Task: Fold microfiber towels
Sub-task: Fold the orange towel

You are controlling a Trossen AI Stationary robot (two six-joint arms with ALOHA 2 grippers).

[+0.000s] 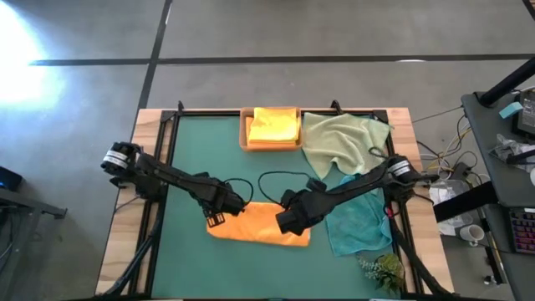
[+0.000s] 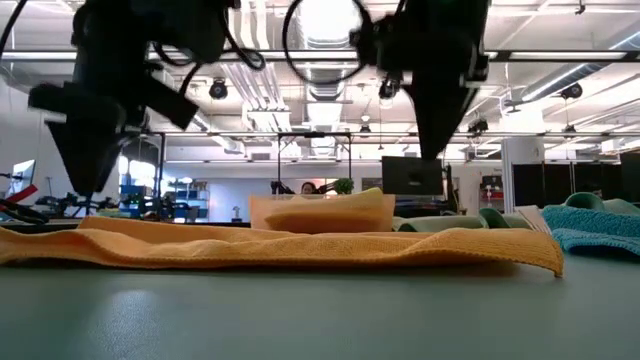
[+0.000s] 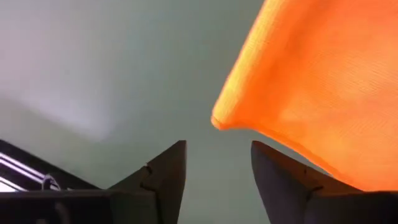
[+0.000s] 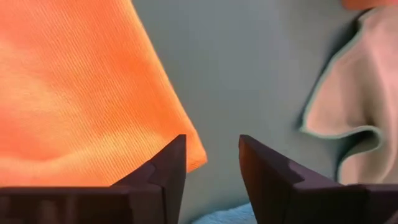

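Both pairs of fingers stand parted with nothing between them. In the left wrist view the left gripper shows bare mat in its gap, with a corner of the orange towel just beyond one fingertip. In the right wrist view the right gripper is likewise released, one finger lying over the edge of the same orange cloth and the pale green towel farther off.

From above, the left gripper sits at the left end of the orange towel, and the right gripper at its right end. This towel lies folded into a long flat strip on the green table mat, near the front of the table. In the low view it spreads wide and low across the mat, both grippers hanging just above it.

No brand, label or writing can be read anywhere.

By count, five towels show: one orange on the mat, one pale green crumpled toward the back right, one teal lying right of the orange one, and two folded in the small wooden tray at the back edge, a yellow towel on top of another orange one. One small plant sits at the front right corner.
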